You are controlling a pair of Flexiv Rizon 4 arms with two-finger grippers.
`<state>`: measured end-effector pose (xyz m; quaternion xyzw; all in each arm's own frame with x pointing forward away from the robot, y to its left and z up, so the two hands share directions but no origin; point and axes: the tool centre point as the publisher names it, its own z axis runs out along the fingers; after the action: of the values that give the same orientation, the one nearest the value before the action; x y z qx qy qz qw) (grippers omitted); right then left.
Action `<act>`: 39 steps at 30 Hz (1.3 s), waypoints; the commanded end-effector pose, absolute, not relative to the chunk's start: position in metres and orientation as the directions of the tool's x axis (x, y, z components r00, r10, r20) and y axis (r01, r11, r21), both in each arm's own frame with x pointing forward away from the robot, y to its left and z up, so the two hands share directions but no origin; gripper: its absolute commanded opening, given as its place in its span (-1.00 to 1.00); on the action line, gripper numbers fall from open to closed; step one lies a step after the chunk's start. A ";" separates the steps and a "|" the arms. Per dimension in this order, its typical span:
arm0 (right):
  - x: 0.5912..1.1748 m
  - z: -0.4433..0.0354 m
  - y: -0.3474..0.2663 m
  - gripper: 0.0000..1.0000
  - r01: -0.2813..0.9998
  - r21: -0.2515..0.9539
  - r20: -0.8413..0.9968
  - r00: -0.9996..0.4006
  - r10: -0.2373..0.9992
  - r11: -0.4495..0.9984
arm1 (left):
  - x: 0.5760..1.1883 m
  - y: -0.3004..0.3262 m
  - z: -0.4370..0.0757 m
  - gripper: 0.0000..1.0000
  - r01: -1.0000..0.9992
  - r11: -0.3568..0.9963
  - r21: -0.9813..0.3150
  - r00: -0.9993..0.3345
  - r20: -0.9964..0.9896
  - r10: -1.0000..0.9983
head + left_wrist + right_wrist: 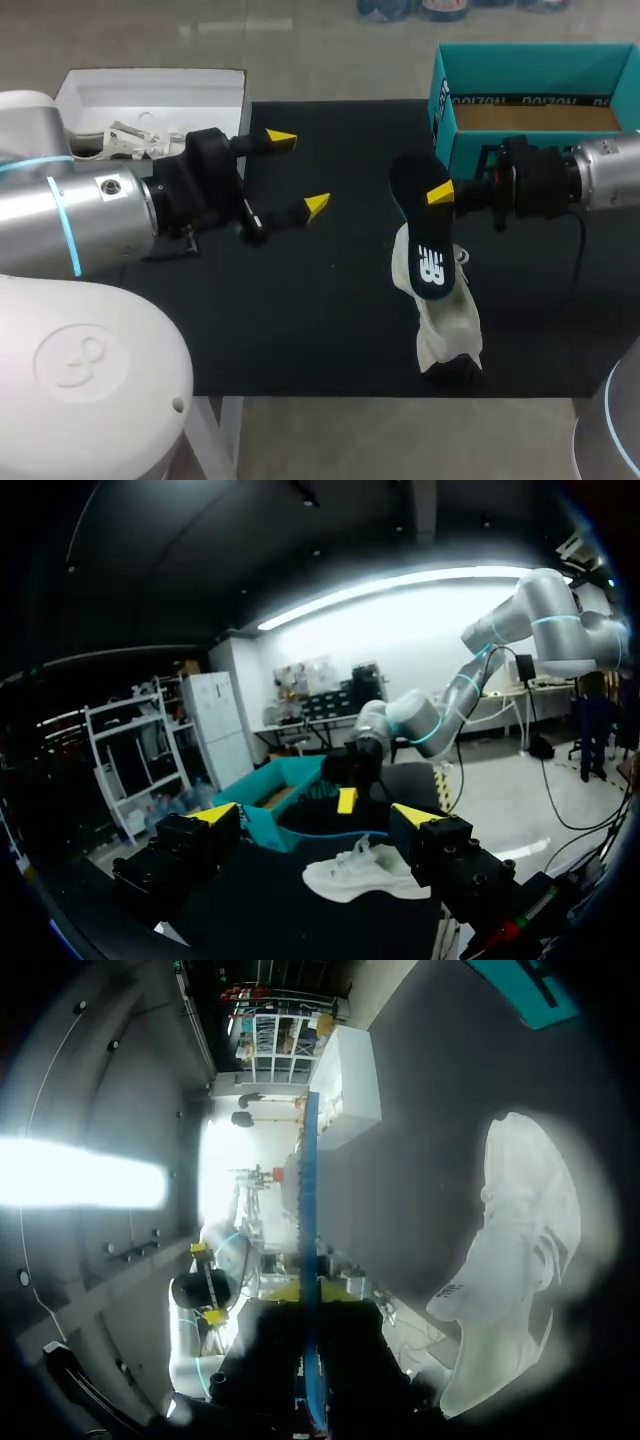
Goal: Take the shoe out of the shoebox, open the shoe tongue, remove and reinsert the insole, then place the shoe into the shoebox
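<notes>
A white shoe (448, 318) lies on the black mat (300, 320), right of the middle. Above it hangs the dark insole (428, 255) with a white logo, gripped near its upper end by my shut right gripper (441, 193). In the right wrist view the insole (309, 1210) shows edge-on as a blue strip between the fingers of the right gripper (308, 1295), with the shoe (520, 1260) beside it. The teal shoebox (445, 95) stands at the back right. My left gripper (299, 172) hovers wide open and empty over the mat's left part, pointing toward the shoe (365, 872).
A white box lid (150, 95) holding paper and tags lies at the back left, behind my left arm. The mat's front edge runs close below the shoe. Bare mat lies between the two grippers.
</notes>
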<state>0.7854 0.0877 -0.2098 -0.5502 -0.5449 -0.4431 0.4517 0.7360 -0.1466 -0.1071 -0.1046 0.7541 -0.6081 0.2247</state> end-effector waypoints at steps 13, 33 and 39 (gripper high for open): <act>0.785 -0.210 0.088 -1.00 1.000 -0.015 0.980 0.014 0.201 0.000 | 0.737 -0.146 -0.108 1.00 0.114 0.238 -0.965 -0.879 -0.210 -0.429; 0.785 -0.210 0.088 -1.00 1.000 -0.015 0.980 0.014 0.201 0.000 | 0.752 -0.145 -0.087 1.00 -0.642 -0.050 -0.765 -0.707 0.616 -0.347; 0.785 -0.210 0.088 -1.00 1.000 -0.015 0.980 0.014 0.201 0.000 | 0.753 -0.141 -0.089 1.00 -0.664 -0.082 -0.744 -0.690 0.650 -0.318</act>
<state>0.7854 0.0877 -0.2098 -0.5502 -0.5449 -0.4431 0.4517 0.7472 -0.1476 -0.0889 -0.3483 0.6725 -0.6526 -0.0241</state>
